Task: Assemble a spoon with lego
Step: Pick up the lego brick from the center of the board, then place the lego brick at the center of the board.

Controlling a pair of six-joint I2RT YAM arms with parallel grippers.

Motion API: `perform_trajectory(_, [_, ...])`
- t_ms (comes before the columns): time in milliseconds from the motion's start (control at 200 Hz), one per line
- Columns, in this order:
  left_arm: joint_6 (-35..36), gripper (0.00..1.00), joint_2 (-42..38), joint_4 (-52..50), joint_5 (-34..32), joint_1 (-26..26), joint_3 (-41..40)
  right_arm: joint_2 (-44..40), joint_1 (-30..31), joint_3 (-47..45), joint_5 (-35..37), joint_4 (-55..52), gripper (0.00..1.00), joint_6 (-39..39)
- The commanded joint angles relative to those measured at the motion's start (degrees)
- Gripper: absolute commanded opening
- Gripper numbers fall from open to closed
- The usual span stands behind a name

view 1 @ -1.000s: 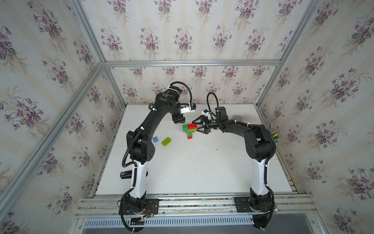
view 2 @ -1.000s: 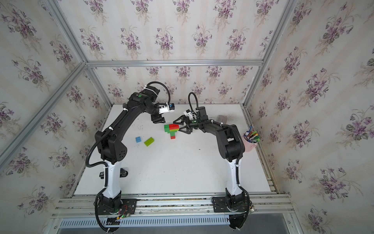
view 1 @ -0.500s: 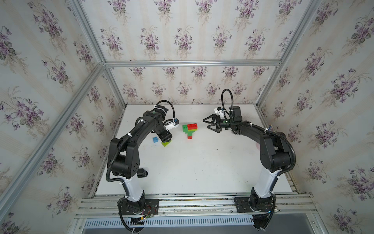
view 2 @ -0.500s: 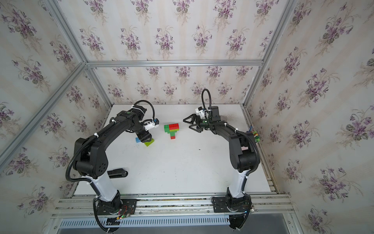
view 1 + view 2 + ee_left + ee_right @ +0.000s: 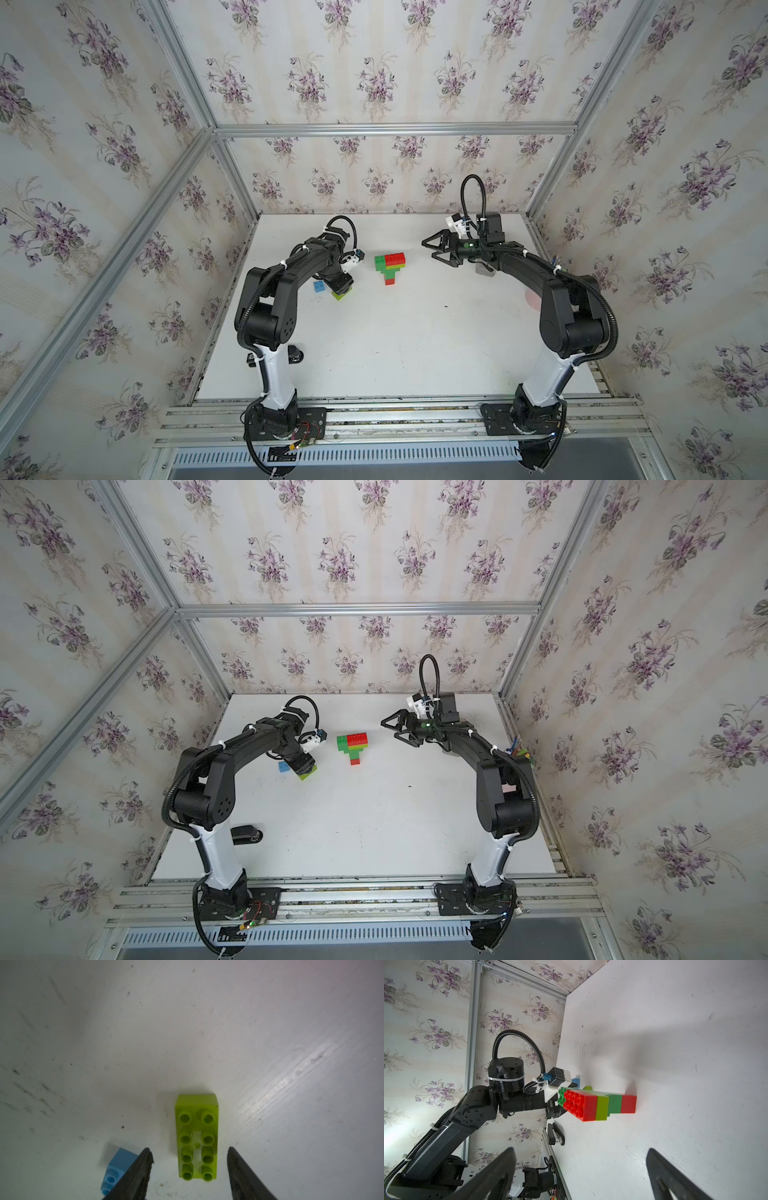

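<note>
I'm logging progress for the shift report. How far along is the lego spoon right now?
Done: a partial spoon is joined, with a green and red head row, then lime, green and a red stem piece. In hand: nothing yet; the left gripper straddles the loose lime brick, jaws open, not touching. The right gripper hangs open, apart from it. To do: add the lime brick and the blue brick.

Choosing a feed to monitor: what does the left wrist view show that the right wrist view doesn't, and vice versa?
Left wrist only: the lime brick, studs up, between the open fingers of the left gripper, gaps either side. Right wrist only: the striped spoon build, the left arm, the right gripper wide open. Both: the white table, lime brick, small blue brick.
</note>
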Motion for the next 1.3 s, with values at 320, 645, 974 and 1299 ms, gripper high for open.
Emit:
perform_trajectory(320, [-0.62,0.41,1.73,1.53,0.08,0.03,-0.99,0.13,-0.06,2.27,0.19,-2.10,0.97,-1.95])
perform_trajectory(645, [-0.66,0.21,-3.94,1.63,0.28,-0.31,-4.71,-1.11,-0.56,3.27,0.42,-4.36,0.95,-4.35])
perform_trajectory(974, [1.55,0.21,-25.86,-0.39,1.49,-8.34,-19.06,-10.82,-3.42,1.26,6.48,-6.44,0.95,-17.92])
perform_trajectory(1299, [-1.80,0.19,-16.46,-0.17,-2.58,-32.03,-15.49,-24.96,-3.42,-15.19,14.57,6.66,0.98,-34.58])
